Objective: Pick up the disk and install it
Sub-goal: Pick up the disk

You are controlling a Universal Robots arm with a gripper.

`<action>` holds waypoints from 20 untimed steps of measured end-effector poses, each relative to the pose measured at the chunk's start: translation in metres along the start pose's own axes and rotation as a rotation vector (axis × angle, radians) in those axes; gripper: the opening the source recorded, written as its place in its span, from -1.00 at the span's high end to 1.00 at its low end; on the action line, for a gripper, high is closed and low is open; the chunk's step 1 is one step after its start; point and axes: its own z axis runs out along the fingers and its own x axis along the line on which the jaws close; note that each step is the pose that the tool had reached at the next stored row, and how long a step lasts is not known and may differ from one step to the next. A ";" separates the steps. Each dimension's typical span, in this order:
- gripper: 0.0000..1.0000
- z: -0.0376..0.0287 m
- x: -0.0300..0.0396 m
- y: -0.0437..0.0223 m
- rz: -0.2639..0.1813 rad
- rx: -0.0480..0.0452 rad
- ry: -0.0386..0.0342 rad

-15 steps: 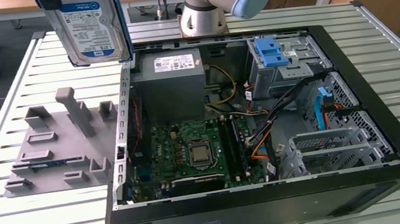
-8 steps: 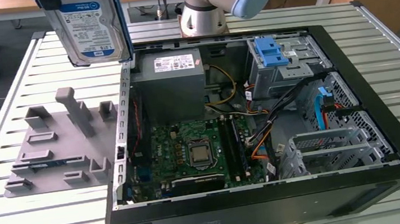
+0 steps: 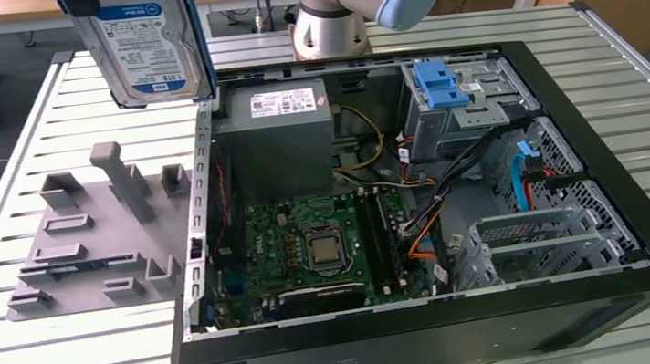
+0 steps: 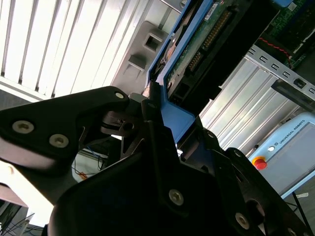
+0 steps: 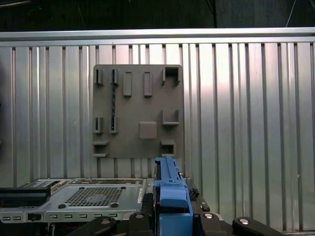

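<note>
Disk (image 3: 143, 37) hangs upright in tool (image 4: 165, 115) above table (image 3: 19, 134).

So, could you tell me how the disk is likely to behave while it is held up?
The disk looks stiff: a metal body hanging upright without sagging. It is probably heavy for its size. The gripper seems to clamp its blue plastic frame, which may flex slightly.

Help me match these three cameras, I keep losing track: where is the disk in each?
Exterior view: the disk hangs upright at the exterior view's upper left, label facing the camera, beyond the grey fixture plate.
Second wrist view: its circuit-board side juts from the gripper, over the plate.
First wrist view: its blue frame, edge-on, before the plate.
Shared landmark: the plate.
</note>
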 end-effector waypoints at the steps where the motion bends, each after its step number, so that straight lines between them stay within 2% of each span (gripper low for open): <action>1: 0.27 0.0000 0.0000 0.0000 0.000 0.0000 0.0000; 7: 0.27 0.0000 0.0002 0.0000 0.000 0.0000 0.0000; 15: 0.27 -0.0001 0.0002 -0.0049 0.000 -0.0001 0.0000; 20: 0.27 -0.0001 0.0044 -0.0052 0.000 -0.0001 0.0000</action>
